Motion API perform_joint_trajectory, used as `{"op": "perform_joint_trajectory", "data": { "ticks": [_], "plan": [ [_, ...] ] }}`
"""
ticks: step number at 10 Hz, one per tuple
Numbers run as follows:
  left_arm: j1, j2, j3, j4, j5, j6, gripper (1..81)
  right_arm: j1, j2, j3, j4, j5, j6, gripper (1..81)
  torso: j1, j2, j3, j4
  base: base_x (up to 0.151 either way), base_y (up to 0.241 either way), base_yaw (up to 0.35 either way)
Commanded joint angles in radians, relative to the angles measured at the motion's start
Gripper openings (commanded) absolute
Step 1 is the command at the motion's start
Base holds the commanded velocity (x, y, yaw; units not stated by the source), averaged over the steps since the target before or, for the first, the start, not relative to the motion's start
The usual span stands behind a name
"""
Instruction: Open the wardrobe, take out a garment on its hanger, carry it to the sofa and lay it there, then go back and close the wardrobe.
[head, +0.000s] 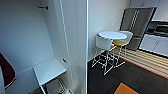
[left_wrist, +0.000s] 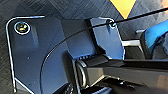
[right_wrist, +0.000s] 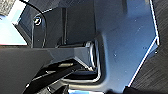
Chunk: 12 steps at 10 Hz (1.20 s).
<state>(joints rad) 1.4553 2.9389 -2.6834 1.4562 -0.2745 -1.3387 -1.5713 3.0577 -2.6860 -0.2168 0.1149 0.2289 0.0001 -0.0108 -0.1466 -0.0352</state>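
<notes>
Two wrist views give mostly the robot's own dark plate and jointed bar, so I cannot tell how either set of jaws stands, nor whether anything is gripped. Behind the left arm's plate lies dark carpet with an orange patch (left_wrist: 123, 6), and at the frame's edge a bright-blue shape (left_wrist: 156, 33) that may be the sofa, though too little shows to be sure.

From the head view the wardrobe (head: 72, 37) stands close, its white door (head: 22, 40) swung open, presumably to give access inside. A small dark peg (head: 43, 7) sits high on the inner panel, and a white shelf (head: 48, 71) lies low. A maroon garment with pale trim (head: 6, 70) hangs at the near edge. Beyond the wardrobe a round white surface (head: 113, 35) with one white-seated and one yellow-seated stool stands before a steel refrigerator (head: 136, 23).
</notes>
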Motion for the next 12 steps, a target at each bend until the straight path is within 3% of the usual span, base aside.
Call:
{"op": "perform_joint_trajectory", "data": {
  "ticks": [1, 12],
  "plan": [
    [-0.032, 0.010, 0.004, -0.002, 0.112, -0.008, 81.1, 0.021, 0.003, 0.002, -0.006, -0.052, 0.000, 81.1, 0.000, 0.000, 0.000, 0.000, 0.000, 0.000, 0.308],
    [-0.031, 0.014, 0.004, -0.002, 0.112, -0.013, 81.1, 0.029, 0.002, -0.004, -0.004, -0.052, 0.000, 81.1, 0.000, 0.000, 0.000, 0.000, 0.000, 0.000, 0.307]
  ]
}}
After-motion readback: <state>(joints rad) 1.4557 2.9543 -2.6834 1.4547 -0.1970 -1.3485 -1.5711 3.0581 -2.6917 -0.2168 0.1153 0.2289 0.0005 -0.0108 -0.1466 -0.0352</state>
